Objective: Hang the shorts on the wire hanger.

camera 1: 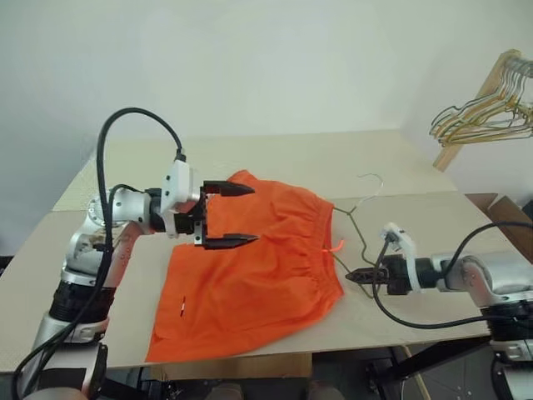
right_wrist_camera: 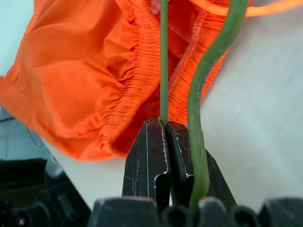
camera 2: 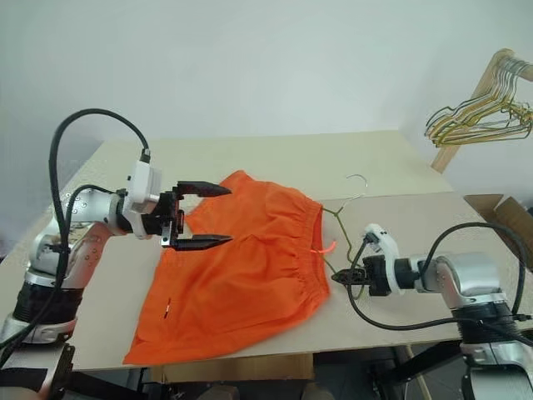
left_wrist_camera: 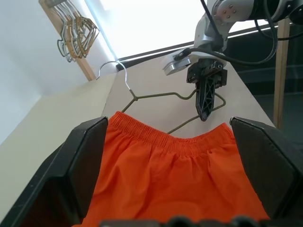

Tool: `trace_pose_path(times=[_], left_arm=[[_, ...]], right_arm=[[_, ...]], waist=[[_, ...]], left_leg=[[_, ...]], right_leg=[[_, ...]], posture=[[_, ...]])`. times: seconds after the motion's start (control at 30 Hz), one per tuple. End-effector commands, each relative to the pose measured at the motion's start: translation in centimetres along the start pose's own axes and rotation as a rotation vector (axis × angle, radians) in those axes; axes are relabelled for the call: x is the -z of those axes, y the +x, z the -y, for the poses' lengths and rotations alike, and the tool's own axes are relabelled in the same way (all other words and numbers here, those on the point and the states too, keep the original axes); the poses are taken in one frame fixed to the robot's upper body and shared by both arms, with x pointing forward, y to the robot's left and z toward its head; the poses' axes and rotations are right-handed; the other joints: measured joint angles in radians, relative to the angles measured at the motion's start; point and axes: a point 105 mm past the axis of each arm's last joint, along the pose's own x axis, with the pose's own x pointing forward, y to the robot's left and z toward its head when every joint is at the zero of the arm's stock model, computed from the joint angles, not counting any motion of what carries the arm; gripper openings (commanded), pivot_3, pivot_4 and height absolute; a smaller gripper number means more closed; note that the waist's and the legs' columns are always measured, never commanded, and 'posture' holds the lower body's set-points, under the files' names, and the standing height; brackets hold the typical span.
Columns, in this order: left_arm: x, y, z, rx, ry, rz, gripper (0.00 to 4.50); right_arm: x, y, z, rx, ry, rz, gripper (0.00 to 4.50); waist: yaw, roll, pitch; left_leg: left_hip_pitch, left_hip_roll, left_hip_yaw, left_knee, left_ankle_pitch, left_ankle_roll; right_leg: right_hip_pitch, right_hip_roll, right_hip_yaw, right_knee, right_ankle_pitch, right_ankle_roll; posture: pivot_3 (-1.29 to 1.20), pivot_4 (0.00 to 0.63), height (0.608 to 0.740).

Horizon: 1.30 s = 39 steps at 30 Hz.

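The shorts (camera 1: 250, 267) lie flat at the worktop's (camera 1: 416, 221) centre, the wire hanger (camera 1: 354, 225) at their three o'clock, partly tucked into the waistband. We pinch its wire in our closed right end effector (camera 1: 360, 275), probably to steady or feed it. Our left end effector (camera 1: 229, 215) hovers wide open at ten o'clock, likely ready for fabric.

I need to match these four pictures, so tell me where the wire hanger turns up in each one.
Left eye view: wire hanger at right of centre, its hook toward the far edge, part under the shorts.
Right eye view: same spot.
Left wrist view: upper middle, beyond the waistband.
Right wrist view: two green wires, one clamped in the right pincer.
Shared landmark: the orange waistband.
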Motion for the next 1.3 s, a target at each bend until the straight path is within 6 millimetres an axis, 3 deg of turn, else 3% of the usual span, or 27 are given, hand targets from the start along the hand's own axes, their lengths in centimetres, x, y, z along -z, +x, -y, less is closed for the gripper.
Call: trace_pose_path(times=[0.03,0.13,0.23,0.47,0.63,0.7,0.83,1.2,1.3], left_arm=[[-1.2,-0.2,-0.7,-0.005,0.059,0.007,4.47],[-1.1,-0.3,-1.0,-0.008,0.071,-0.001,4.47],[-1.2,-0.1,-2.4,-0.012,0.118,-0.016,4.47],[-3.3,-0.6,-7.9,-0.039,0.282,-0.067,4.47],[-4.2,-0.2,-9.5,0.026,0.351,-0.098,4.47],[-4.1,0.0,-9.4,0.091,0.356,-0.131,4.47],[-1.5,-0.4,-8.1,0.242,0.356,-0.302,4.47],[2.7,-0.5,-7.6,0.358,0.316,-0.521,4.47],[3.5,-0.8,-7.4,0.378,0.326,-0.568,3.95]], right_arm=[[-1.6,-1.2,-0.7,0.000,-0.042,0.053,0.00],[-1.7,-1.5,-0.6,0.058,-0.100,0.045,0.00],[-3.9,-1.8,-1.6,0.142,-0.288,0.075,0.00],[-7.3,-0.7,-5.6,0.261,-0.773,0.088,0.00],[-8.4,0.4,-8.2,0.247,-0.966,0.108,0.00],[-8.5,0.6,-9.1,0.230,-1.015,0.107,0.00],[-8.1,0.7,-10.4,0.177,-1.078,0.084,0.00],[-8.2,0.7,-11.0,0.165,-1.129,0.057,0.00],[-8.2,0.7,-11.0,0.169,-1.131,0.053,0.00]], waist=[[-0.002,0.000,0.000],[-0.002,0.000,0.000],[-0.002,0.000,0.000],[-0.018,0.000,0.000],[-0.041,0.000,0.000],[-0.049,0.000,0.000],[-0.066,0.000,0.000],[-0.086,0.000,0.000],[-0.086,0.000,0.000]], left_leg=[[0.000,0.000,0.000,0.000,0.000,0.000],[0.000,0.000,0.000,0.000,0.000,0.000],[0.000,0.000,0.000,0.000,0.000,0.000],[-0.001,-0.001,0.000,0.001,0.000,0.000],[-0.003,-0.002,0.001,0.002,0.000,0.000],[-0.003,-0.002,0.000,0.002,0.000,0.000],[-0.003,-0.001,0.000,0.002,0.000,0.001],[-0.004,-0.001,0.000,0.002,-0.001,0.002],[-0.005,-0.001,0.000,0.003,-0.001,0.002]], right_leg=[[0.000,0.000,0.000,0.000,0.000,0.000],[0.000,0.000,0.000,0.000,0.000,0.000],[0.000,0.000,0.000,0.000,0.000,0.000],[-0.001,0.001,-0.001,-0.002,0.000,0.000],[-0.002,0.000,-0.001,-0.002,0.000,0.001],[-0.002,0.000,-0.001,-0.001,0.000,0.001],[-0.002,0.001,-0.001,-0.001,0.000,0.001],[-0.003,0.001,-0.001,-0.001,0.000,0.002],[-0.004,0.001,-0.001,0.000,0.000,0.002]], posture=[[0.00,0.000,0.740],[0.00,0.000,0.740],[-0.02,0.000,0.740],[-0.08,0.000,0.740],[-0.10,0.000,0.740],[-0.10,0.000,0.740],[-0.10,0.000,0.740],[-0.13,0.000,0.740],[-0.13,0.000,0.740]])
